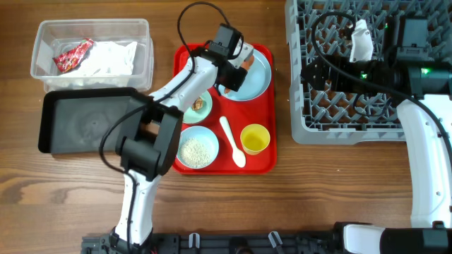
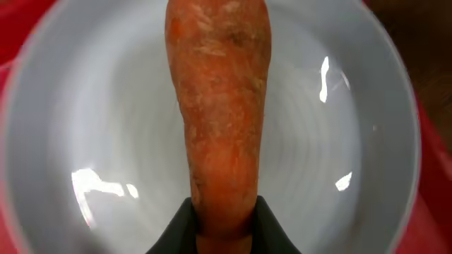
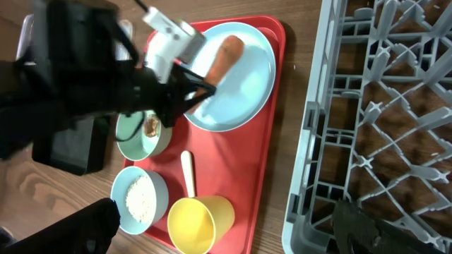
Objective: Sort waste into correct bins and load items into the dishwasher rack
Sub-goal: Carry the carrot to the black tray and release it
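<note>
My left gripper is shut on the thin end of the orange carrot piece over the light-blue plate. I cannot tell whether the carrot is lifted. A pale-green bowl holds a brown lump. A light-blue bowl holds rice. A white spoon and a yellow cup lie beside them. My right gripper is open and empty at the grey rack's left edge.
All dishes sit on a flat red tray. A clear tub at the far left holds a red wrapper and a white napkin. A black tray lies in front of it.
</note>
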